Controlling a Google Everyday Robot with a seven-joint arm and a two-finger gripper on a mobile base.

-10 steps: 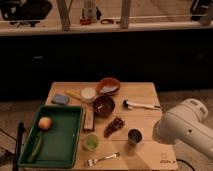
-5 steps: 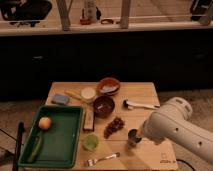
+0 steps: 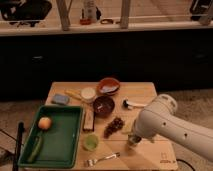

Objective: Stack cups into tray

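our gripper (image 3: 132, 139) hangs low at near right, jaws spread, we think to take the metal cup hidden beneath; green cup (image 3: 90, 142) waits beside the tray (image 3: 61, 142).

Wooden table (image 3: 146, 94) stands on pale floor (image 3: 25, 107). Behind the table: dark cabinet front (image 3: 100, 60), light countertop (image 3: 150, 25), pale uprights (image 3: 64, 14).

On the tabletop: one tray (image 3: 62, 140) along the left edge, with one orange fruit (image 3: 45, 123) and one green vegetable (image 3: 36, 148) inside. Also one light green cup (image 3: 91, 142) near the front edge, two bowls (brown bowl (image 3: 104, 105), reddish bowl (image 3: 108, 86)), one white dish (image 3: 88, 93), one sponge (image 3: 60, 99), one grape bunch (image 3: 114, 126) and one fork (image 3: 102, 159). One gripper (image 3: 132, 141), jaws apart, low towards the front right corner.
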